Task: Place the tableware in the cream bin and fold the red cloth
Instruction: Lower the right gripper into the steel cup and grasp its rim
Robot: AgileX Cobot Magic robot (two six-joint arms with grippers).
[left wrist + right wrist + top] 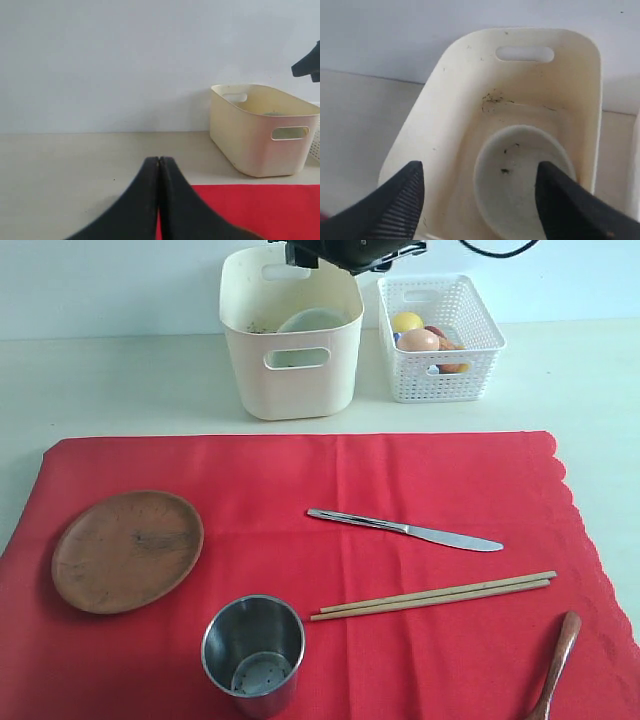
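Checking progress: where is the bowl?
In the exterior view, the bowl sits inside the cream bin at the back, left of the white basket.

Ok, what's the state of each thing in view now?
Red cloth: spread, unfolded
White bowl: upright in cream bin
Wooden plate: empty, on cloth
Steel cup: upright, empty
Knife: flat on cloth
Chopsticks: paired on cloth
Spoon: on cloth
Left gripper: shut
Right gripper: open over bin

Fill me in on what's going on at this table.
The right gripper hangs open over the cream bin, where the white bowl already lies inside. The left gripper sits shut and empty at the edge of the red cloth. The wooden plate, steel cup, knife, chopsticks and spoon lie on the cloth, not yet binned. The cloth is spread flat, unfolded.
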